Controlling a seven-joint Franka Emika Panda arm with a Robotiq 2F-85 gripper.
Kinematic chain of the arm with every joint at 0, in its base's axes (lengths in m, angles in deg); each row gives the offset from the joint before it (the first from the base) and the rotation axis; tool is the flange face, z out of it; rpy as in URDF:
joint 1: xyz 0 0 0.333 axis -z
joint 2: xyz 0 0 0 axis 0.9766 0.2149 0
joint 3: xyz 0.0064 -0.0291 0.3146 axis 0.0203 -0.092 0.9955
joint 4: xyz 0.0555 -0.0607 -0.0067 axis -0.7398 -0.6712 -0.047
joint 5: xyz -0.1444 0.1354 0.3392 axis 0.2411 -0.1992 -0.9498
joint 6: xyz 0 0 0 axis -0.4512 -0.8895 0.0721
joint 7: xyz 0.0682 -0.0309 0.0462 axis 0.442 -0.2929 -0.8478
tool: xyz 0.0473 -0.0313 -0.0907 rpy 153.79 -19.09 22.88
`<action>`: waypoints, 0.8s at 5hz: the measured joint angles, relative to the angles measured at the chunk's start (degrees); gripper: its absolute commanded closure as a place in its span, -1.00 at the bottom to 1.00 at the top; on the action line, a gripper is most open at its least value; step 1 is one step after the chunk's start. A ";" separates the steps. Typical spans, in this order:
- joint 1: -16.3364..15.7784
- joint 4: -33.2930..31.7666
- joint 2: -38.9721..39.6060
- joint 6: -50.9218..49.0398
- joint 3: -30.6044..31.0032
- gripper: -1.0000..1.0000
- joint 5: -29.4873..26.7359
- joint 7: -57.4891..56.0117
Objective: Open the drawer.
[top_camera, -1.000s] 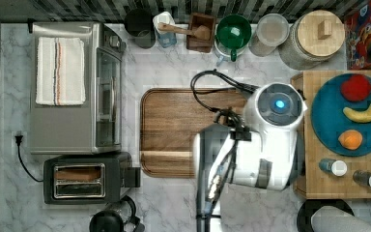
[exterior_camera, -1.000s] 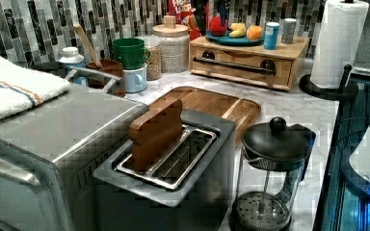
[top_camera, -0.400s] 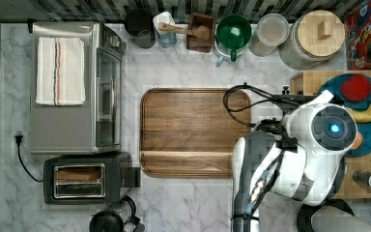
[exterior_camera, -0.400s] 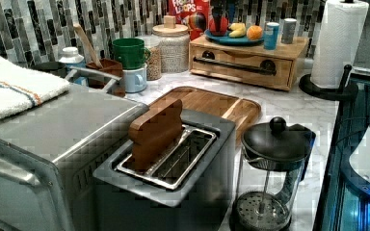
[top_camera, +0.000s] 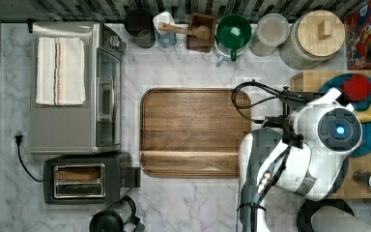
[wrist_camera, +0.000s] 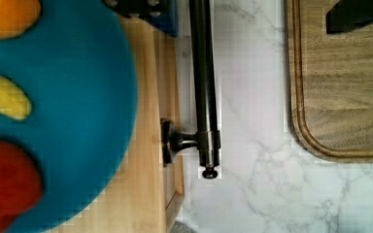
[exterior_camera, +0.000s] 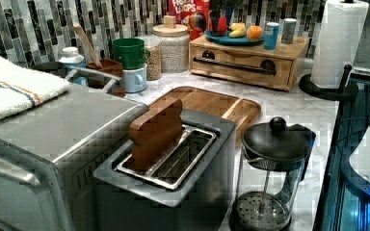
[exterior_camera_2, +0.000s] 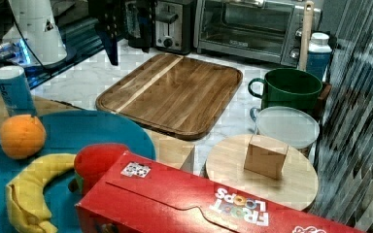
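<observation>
Drawer (exterior_camera: 243,66) sits shut in the light wooden box at the left view's far right of the counter, under a blue plate (exterior_camera: 231,39) of fruit. In the wrist view its black bar handle (wrist_camera: 205,87) runs lengthwise below the gripper (wrist_camera: 252,7), beside the walnut tray (wrist_camera: 345,87); the fingers hover well above it, spread and empty. Readable writing: "FROOT LOOPS" on the red cereal box (exterior_camera_2: 213,204).

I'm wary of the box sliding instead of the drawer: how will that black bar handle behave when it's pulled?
The bar handle looks like rigid metal on a short standoff, so it should not flex. Its round, smooth surface may be slippery to grip. The drawer sits in a small wooden box carrying the blue plate of fruit, so the whole box might shift.
</observation>
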 measured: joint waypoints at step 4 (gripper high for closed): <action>-0.66 -0.22 10.77 10.74 0.64 -1.00 0.30 -2.52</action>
